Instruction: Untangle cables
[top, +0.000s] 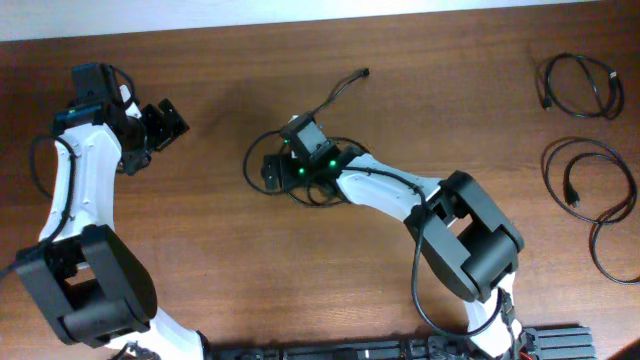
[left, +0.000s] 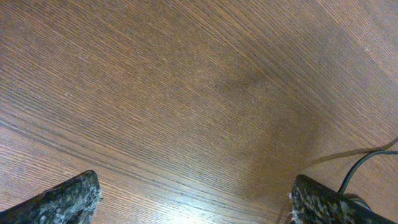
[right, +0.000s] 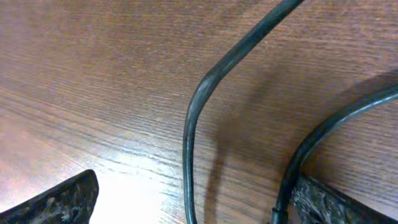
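Note:
A tangle of thin black cables (top: 318, 148) lies in loose loops at the table's middle, with one plug end (top: 363, 73) stretching to the upper right. My right gripper (top: 273, 168) is open and low over the tangle's left side. In the right wrist view its fingers (right: 193, 186) straddle one cable strand (right: 189, 140) lying on the wood, and a second strand (right: 323, 132) runs by the right finger. My left gripper (top: 165, 122) is open and empty at the upper left, apart from the tangle. Its wrist view (left: 193, 196) shows bare wood between the fingers.
Two separate coiled black cables lie at the far right, one near the top edge (top: 580, 85) and a larger one below it (top: 600, 195). A thin cord (left: 367, 158) shows at the left wrist view's right edge. The table (top: 200, 230) is brown wood.

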